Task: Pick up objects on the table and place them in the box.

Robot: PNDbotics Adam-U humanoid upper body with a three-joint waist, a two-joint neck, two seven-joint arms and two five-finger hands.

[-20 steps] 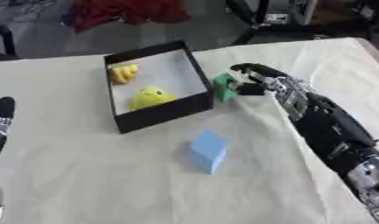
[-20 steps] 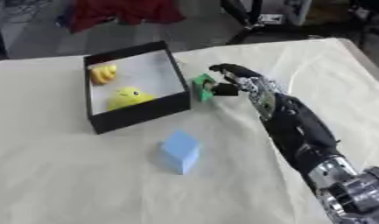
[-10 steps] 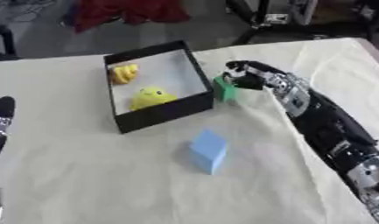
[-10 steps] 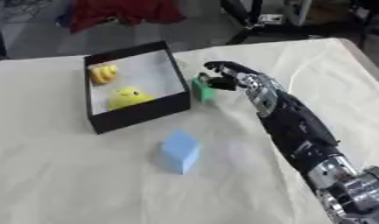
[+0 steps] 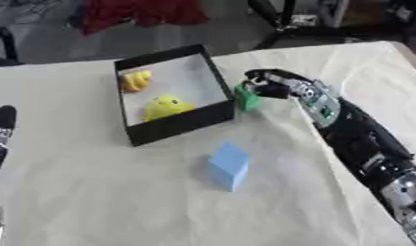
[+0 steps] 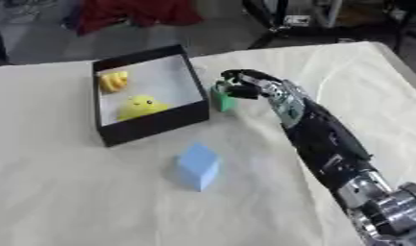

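Observation:
A black box [image 5: 211, 113] with a white floor stands at the back left of the table, holding two yellow objects [image 5: 165, 106]. Just outside its right wall a small green object [image 5: 246, 98] stands at the open fingers of my right hand [image 5: 274, 84]. A light blue cube [image 5: 228, 166] lies on the cloth in front of the box. My left hand [image 5: 2, 124] shows only as dark fingers at the left edge, far from everything.
The table is covered with a cream cloth [image 5: 102, 202]. Beyond its far edge lie a red cloth [image 5: 135, 12] and dark stands [image 5: 282, 19]. The table's right edge runs close to my right forearm.
My right hand has shifted a little at the green object, which has stayed just outside the box's right wall. The blue cube and the left hand have stayed put.

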